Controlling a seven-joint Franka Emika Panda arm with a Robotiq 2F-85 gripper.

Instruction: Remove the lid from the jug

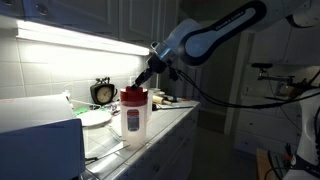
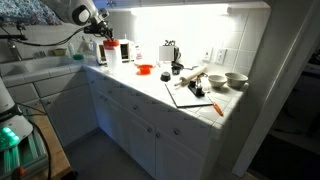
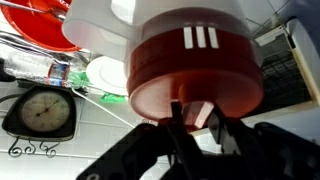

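Note:
The jug (image 1: 135, 118) is a tall whitish pitcher with a dark-and-red label, standing upright on the counter. It also shows in the other exterior view (image 2: 110, 50) and fills the wrist view (image 3: 175, 22). The red lid (image 1: 134, 94) sits on the jug's top and is large in the wrist view (image 3: 195, 65). My gripper (image 1: 144, 82) comes down at a slant onto the lid's centre. In the wrist view its two fingers (image 3: 196, 116) are closed on a small tab at the lid's centre.
A round black clock (image 1: 103, 92) (image 3: 40, 112) stands by the wall behind the jug. White plates (image 1: 95, 118) lie beside it and a red bowl (image 3: 35, 25) stands on the counter. Further along the counter are a red colander (image 2: 145, 69), a cutting board (image 2: 190, 92) and bowls (image 2: 236, 79).

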